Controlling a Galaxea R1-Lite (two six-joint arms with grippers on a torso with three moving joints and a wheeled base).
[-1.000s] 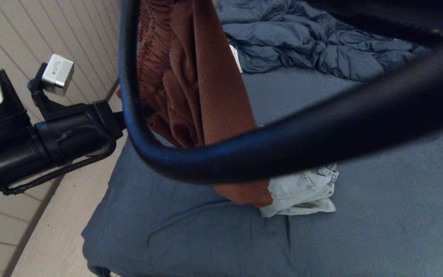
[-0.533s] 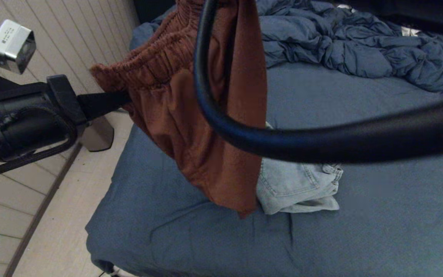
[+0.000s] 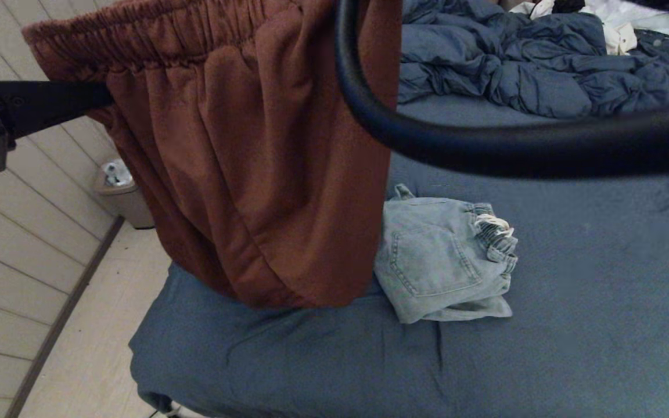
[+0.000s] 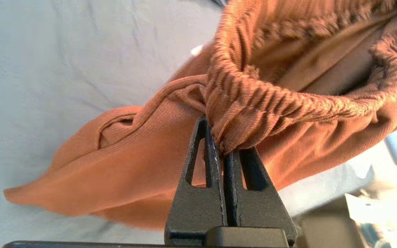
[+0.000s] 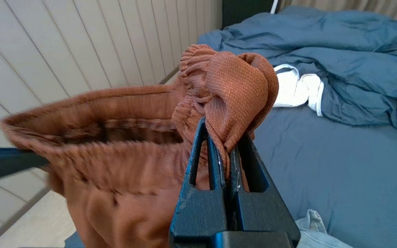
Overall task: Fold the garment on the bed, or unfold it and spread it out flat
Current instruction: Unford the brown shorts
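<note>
A rust-brown garment [image 3: 241,174] with an elastic waistband hangs in the air over the front left part of the bed [image 3: 572,325]. My left gripper [image 4: 219,137] is shut on one end of the waistband; its fingers [image 3: 73,100] reach in from the left in the head view. My right gripper [image 5: 224,139] is shut on a bunched fold of the waistband's other end [image 5: 226,82]; in the head view it is hidden behind the cloth and my right arm [image 3: 514,145]. The waistband is stretched wide between them. The hem hangs close over the sheet.
Folded light-blue jeans [image 3: 445,267] lie on the sheet just right of the hanging garment. A rumpled dark blue duvet [image 3: 514,75] fills the far side, with white clothing [image 3: 613,23] on it. A small bin [image 3: 119,197] stands on the floor by the panelled wall.
The garment was bunched and narrow; now it is pulled out wide. My left gripper has moved left and up with its end of the waistband, and the hem has lifted.
</note>
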